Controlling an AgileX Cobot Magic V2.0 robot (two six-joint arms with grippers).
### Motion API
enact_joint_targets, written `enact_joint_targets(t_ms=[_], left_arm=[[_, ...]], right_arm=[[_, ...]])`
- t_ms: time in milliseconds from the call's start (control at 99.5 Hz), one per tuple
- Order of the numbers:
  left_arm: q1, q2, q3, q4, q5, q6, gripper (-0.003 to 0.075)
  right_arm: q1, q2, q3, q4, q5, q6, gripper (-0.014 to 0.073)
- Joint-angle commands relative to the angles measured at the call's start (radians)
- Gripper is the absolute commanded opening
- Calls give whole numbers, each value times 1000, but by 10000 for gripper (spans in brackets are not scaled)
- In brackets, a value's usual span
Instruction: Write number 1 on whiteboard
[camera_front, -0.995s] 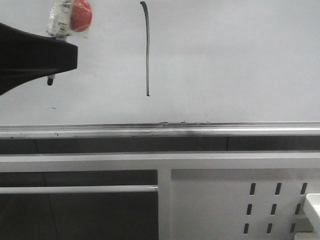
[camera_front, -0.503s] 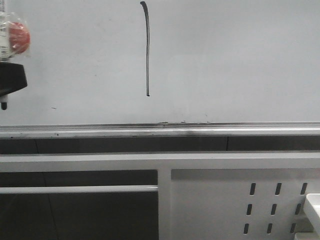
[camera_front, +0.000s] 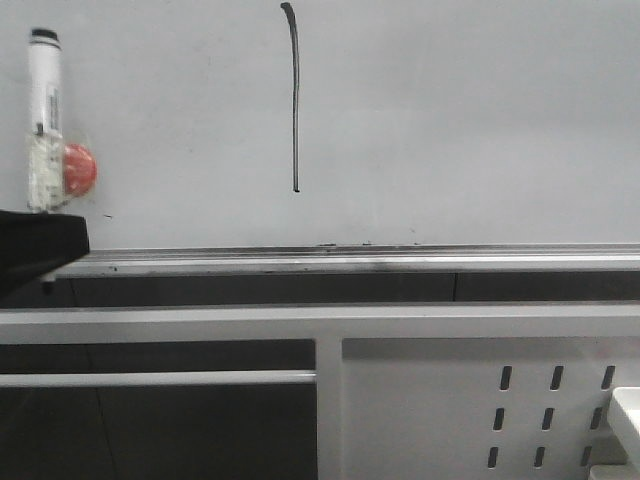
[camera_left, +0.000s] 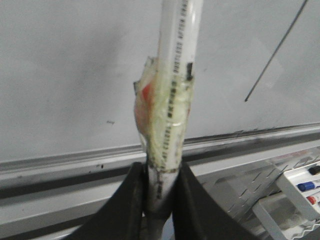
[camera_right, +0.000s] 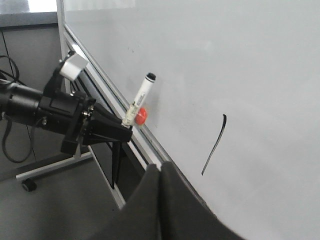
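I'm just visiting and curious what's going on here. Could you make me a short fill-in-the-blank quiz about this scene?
1. The number 1 drawn on the whiteboard is ____ in colour.
2. The marker pen is held by the robot's ____ gripper.
3. The ball taped to the pen is ____.

Missing words: black; left; red
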Motion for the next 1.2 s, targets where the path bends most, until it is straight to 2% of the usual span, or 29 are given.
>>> enact_joint_targets(t_ms=[0,483,1186], left_arm=[[-5,39,-40,-7,-237,-27,-20],[-5,61,-179,7,-237,-20,-20],[-5,91,-185,-39,-237,-18,-19]], right_arm=[[-5,-6,-23,13,-89,3,-69],[-5,-6,-23,13,-92,3,-69],[-5,-6,-23,13,-92,3,-69]])
